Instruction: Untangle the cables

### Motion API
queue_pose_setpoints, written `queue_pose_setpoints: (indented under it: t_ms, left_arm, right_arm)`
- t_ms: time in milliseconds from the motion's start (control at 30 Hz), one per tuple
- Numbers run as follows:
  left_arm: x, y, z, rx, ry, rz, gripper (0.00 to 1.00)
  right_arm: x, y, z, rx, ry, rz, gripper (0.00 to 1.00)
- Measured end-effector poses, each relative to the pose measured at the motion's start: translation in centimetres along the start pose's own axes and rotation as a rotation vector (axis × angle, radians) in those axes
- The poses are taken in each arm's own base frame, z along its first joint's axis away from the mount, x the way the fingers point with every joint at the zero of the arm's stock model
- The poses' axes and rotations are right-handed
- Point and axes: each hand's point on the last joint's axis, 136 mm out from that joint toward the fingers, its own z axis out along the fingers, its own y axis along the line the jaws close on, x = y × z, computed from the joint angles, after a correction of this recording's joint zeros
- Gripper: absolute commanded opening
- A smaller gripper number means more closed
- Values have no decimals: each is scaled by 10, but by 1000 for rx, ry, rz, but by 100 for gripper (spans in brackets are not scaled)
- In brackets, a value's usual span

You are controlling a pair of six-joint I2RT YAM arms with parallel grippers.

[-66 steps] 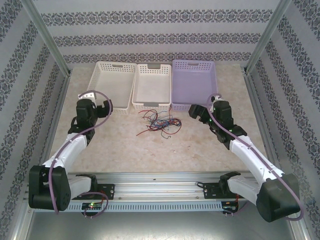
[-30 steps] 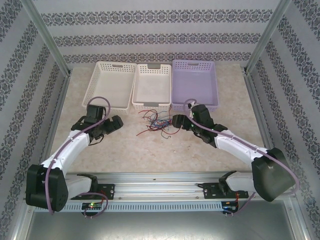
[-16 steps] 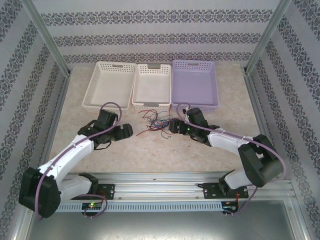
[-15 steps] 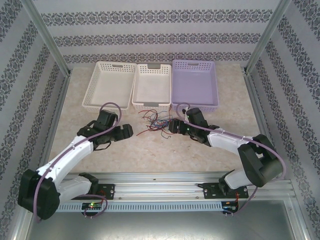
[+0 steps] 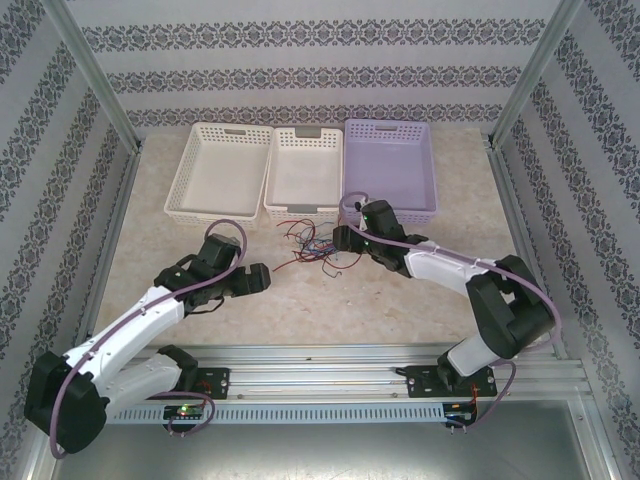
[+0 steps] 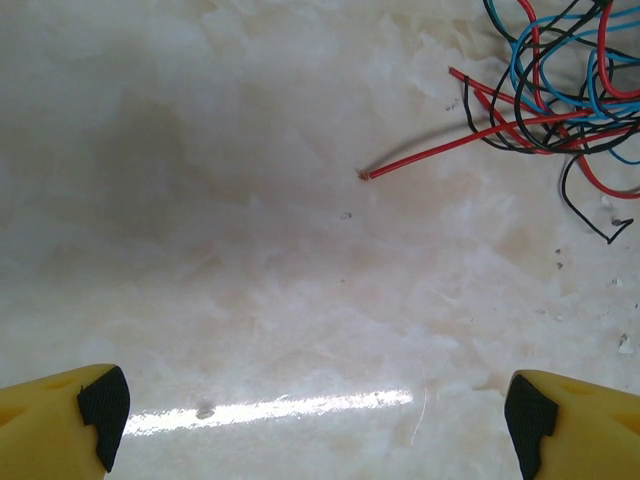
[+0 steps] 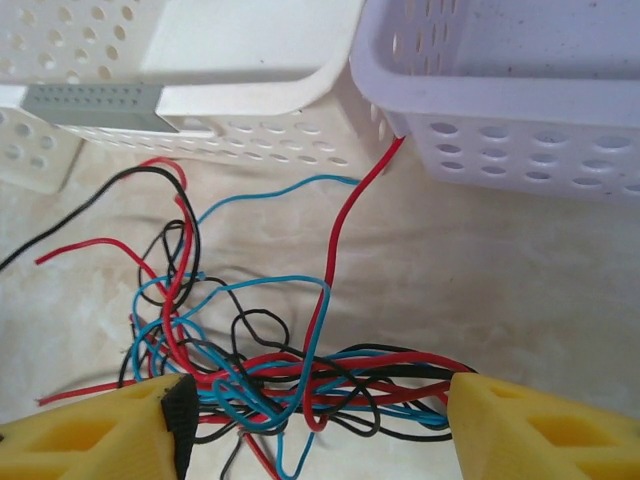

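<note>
Near side of the table: both arms have swung in toward the middle; a couple of seconds ago they sat out wide.
Left jaws: spread wide and holding nothing, with the yellow fingertips low over bare table. A loose red end lies ahead of them, not touched.
Right jaws: spread too, but narrower than a second ago. They straddle the near edge of the cables, and I can't see a pinch yet.
The cables: red, blue and black in one knotted heap mid-table, just in front of the baskets.
Far side: white basket, second white basket, lilac basket in a row.
My read: first grab is coming up, and nothing is untangled so far.
</note>
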Motion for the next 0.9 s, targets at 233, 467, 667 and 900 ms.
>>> queue_pose_setpoints:
  t_ms: [233, 467, 667, 900]
  left_arm:
    - [0, -2, -5, 13, -11, 6, 98]
    - [7, -12, -6, 20, 11, 49, 98]
    - [20, -19, -8, 9, 25, 108, 99]
    - [25, -17, -9, -21, 22, 115, 99]
  right_arm:
    - [9, -9, 18, 87, 54, -65, 61]
    - [22, 2, 26, 90, 91, -145, 61]
    - [22, 18, 27, 45, 73, -163, 58]
    - [27, 14, 35, 57, 86, -149, 58]
